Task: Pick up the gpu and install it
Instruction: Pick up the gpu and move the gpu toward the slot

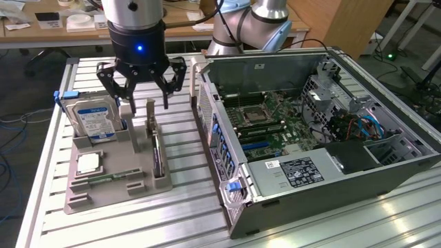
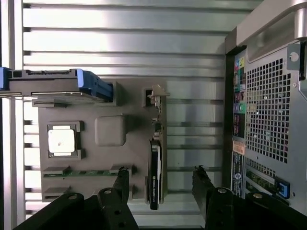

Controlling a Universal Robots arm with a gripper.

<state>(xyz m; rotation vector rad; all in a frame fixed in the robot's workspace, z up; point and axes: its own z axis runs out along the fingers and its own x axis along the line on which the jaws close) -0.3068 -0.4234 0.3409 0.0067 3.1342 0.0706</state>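
Ribbed aluminium slats are seen forming the one table (image 1: pixel 179 217) (image 2: pixel 120 38), and behind it, at twelve o'clock in the exterior view, wooden desks (image 1: pixel 82 28) strewn with small items are made out. Loose cables (image 1: pixel 10 129) are seen on the floor at nine o'clock. One grey tray (image 1: pixel 110 194) (image 2: pixel 129 153) is set at nine o'clock on the table and one opened computer case (image 1: pixel 344 196) (image 2: pixel 268 110) at three o'clock, the two being near one another but apart. One motherboard (image 1: pixel 265 124) is exposed inside the case. Four parts are counted on the tray. One hard drive (image 1: pixel 95 120) (image 2: pixel 48 82) with a blue label is stood upright at the tray's eleven o'clock corner. One processor chip (image 1: pixel 88 164) (image 2: pixel 62 141) is laid flat in a pocket at about eight o'clock. One green memory stick (image 1: pixel 110 177) (image 2: pixel 88 172) is laid in a slot at seven o'clock. One gpu (image 1: pixel 157 155) (image 2: pixel 155 191) is stood on its long edge in a slot along the tray's three o'clock side, the side nearest the case. One robot arm (image 1: pixel 255 26) is seen at twelve o'clock, and one gripper (image 1: pixel 146 103) (image 2: pixel 161 169) is hung above the gpu's far end, toward the tray's one o'clock. Its fingers (image 1: pixel 167 95) (image 2: pixel 122 179) are spread wide; in the wrist view one is seen to each side of the card's thin edge, and nothing is pinched between them.
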